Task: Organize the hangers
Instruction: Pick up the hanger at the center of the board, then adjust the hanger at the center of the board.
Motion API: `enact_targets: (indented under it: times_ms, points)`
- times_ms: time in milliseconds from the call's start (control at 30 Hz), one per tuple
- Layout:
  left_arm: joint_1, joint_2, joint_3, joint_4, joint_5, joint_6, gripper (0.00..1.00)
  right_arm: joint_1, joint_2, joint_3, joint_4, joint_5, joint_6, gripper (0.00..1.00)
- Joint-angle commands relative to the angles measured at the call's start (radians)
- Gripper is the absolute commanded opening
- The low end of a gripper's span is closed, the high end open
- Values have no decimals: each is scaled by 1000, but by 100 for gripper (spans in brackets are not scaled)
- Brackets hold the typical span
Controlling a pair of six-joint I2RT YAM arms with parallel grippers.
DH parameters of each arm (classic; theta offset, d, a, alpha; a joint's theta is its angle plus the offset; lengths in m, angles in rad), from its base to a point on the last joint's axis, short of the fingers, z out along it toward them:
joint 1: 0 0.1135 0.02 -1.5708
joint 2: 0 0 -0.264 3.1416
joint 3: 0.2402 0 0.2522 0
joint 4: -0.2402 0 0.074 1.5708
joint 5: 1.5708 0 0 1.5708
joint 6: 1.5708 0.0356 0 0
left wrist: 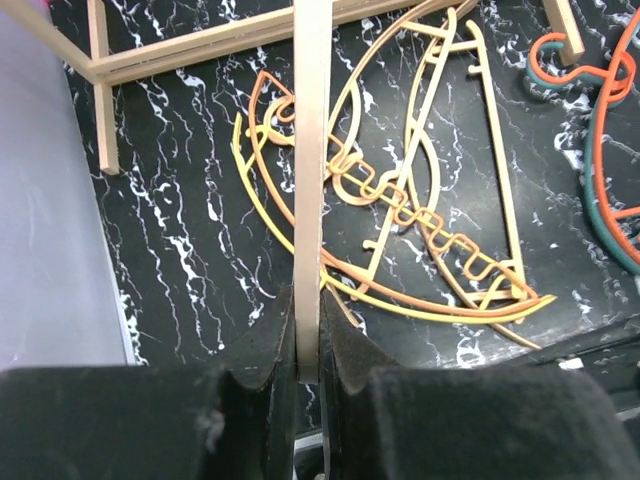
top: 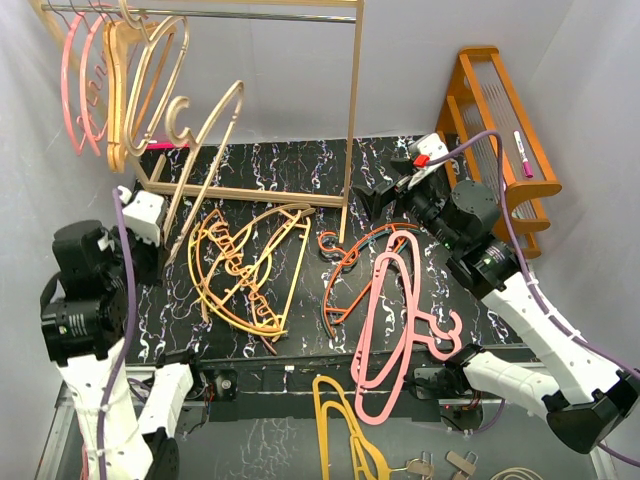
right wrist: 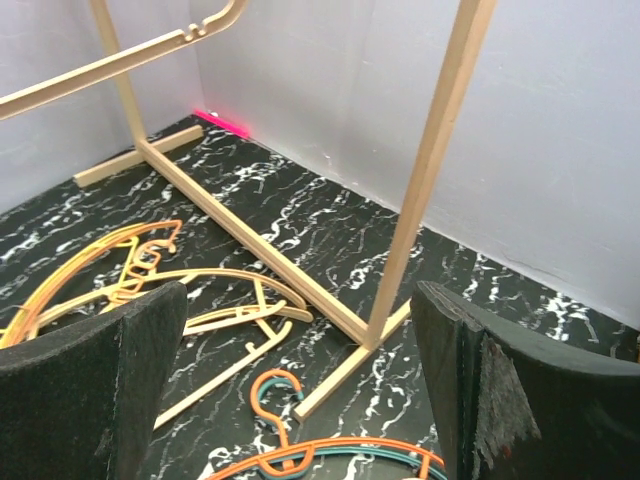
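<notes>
Presently, the pale wood-tan hanger [left wrist: 310, 150] is clamped in the left gripper [left wrist: 308, 345] and held tilted above the black mat's [top: 260, 165] left edge, with its hook up near the rack [top: 352, 110] at the far-left corner. The hook should be lifted over the rail [top: 250, 14] and lowered onto it before anything is released. The right gripper [right wrist: 300, 340] is spread wide, with nothing held.

Bright, even, diffuse light; shadows soft and faint. White wall [top: 420, 60] mildly washed out. Left wrist view: finger pads [left wrist: 250, 400] dark, soft-focus; marbled mat [left wrist: 180, 250] sharp.
</notes>
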Motion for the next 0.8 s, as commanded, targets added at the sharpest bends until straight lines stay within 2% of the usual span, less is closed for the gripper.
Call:
enact_targets:
  times_ms: [0,200,433,767]
  points:
    - [2,148,158,-33,-29,-139,0,-4,5,13,100,-63,71,98]
    - [2,351,371,3,-25,-161,0,-7,-22,-20,104,-51,62,98]
    - [2,514,506,42,-27,-143,0,-15,-24,-29,105,-50,52,98]
    - [2,613,622,113,-47,-131,0,-31,-2,-38,118,-60,42,98]
